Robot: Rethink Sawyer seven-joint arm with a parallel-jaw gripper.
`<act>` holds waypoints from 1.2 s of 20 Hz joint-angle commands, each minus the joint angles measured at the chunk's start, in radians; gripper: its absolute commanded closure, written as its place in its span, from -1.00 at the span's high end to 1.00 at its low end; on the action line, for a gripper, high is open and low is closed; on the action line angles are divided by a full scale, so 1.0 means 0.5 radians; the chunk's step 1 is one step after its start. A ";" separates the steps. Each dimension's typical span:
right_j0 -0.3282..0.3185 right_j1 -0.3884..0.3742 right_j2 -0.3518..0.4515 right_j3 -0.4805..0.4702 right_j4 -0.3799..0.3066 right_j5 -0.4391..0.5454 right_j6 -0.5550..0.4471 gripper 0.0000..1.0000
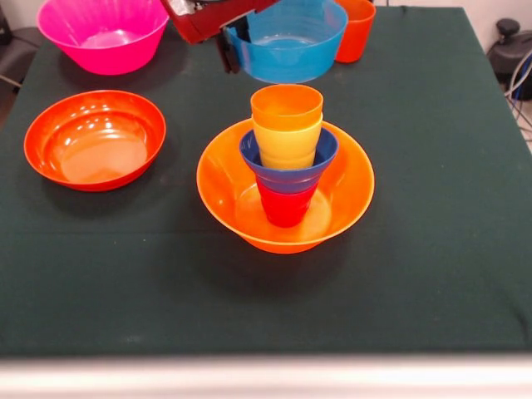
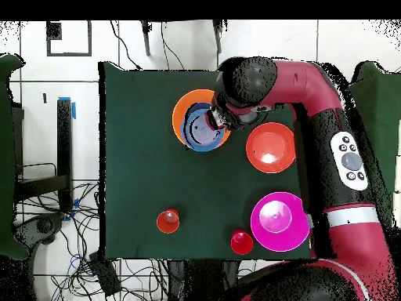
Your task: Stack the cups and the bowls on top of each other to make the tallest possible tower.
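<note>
The tower stands mid-table: a big yellow-orange bowl (image 1: 285, 187) holds a red cup (image 1: 285, 206), then a small dark blue bowl (image 1: 288, 162), a yellow cup (image 1: 287, 143) and an orange-yellow cup (image 1: 287, 106) on top. My gripper (image 1: 228, 51) is shut on the rim of the light blue bowl (image 1: 287, 40) and holds it raised in the air. In the overhead view the gripper (image 2: 214, 121) and the blue bowl (image 2: 201, 130) sit over the yellow-orange bowl (image 2: 182, 110).
A wide orange-red bowl (image 1: 94, 140) (image 2: 270, 146) lies beside the tower. A big pink bowl (image 1: 104, 33) (image 2: 278, 221) and an orange cup (image 1: 357, 29) (image 2: 167, 221) stand near the robot's side. A red cup (image 2: 241, 241) shows only from overhead.
</note>
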 commanded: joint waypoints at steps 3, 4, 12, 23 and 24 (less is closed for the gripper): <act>0.074 0.139 -0.085 0.009 -0.096 -0.116 -0.166 -1.00; 0.073 0.140 -0.085 0.008 -0.098 -0.125 -0.165 -1.00; 0.075 0.178 -0.084 -0.058 -0.150 -0.140 -0.239 -1.00; 0.067 0.190 -0.072 -0.094 -0.171 -0.122 -0.277 -1.00; 0.067 0.190 -0.072 -0.094 -0.174 -0.123 -0.281 -1.00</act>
